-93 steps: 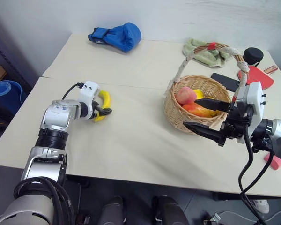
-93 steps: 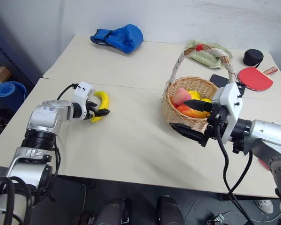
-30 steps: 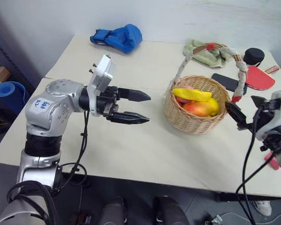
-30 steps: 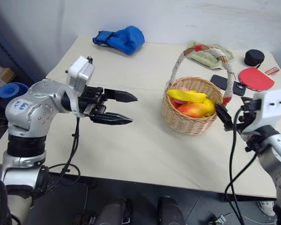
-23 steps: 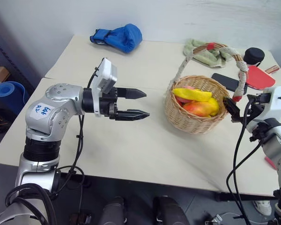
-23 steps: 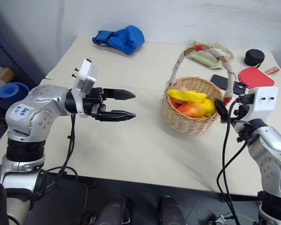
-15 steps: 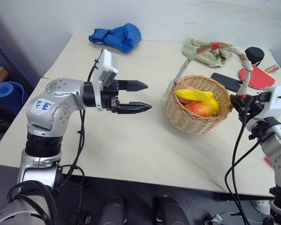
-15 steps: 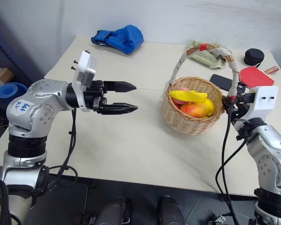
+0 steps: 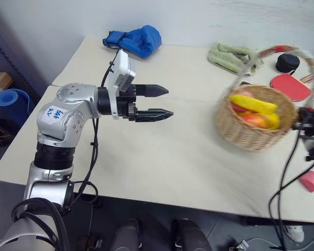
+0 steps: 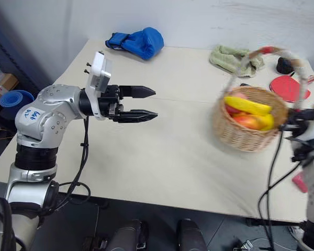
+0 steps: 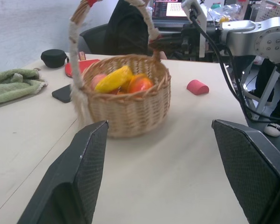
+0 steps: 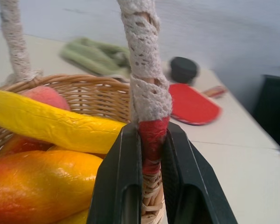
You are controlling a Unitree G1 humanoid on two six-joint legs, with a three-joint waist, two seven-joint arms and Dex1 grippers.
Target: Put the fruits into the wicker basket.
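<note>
A blue boxing glove (image 9: 135,41), a green towel (image 9: 230,56), a black round case (image 9: 288,62) and a red paddle (image 9: 290,85) are laid along the table's (image 9: 162,157) far side.

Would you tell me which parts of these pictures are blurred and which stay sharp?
Eye views: the wicker basket and its handle smear with motion, while the left gripper stays crisp. Right wrist view: the basket handle's red end between the right gripper fingers is sharp, the background soft.

- Bare table (image 9: 162,157) is lying open between the left gripper (image 9: 165,101) and the wicker basket (image 9: 251,133).
- Paddle (image 9: 287,86), phone and towel (image 9: 227,56) are crowding the space behind the basket.
</note>
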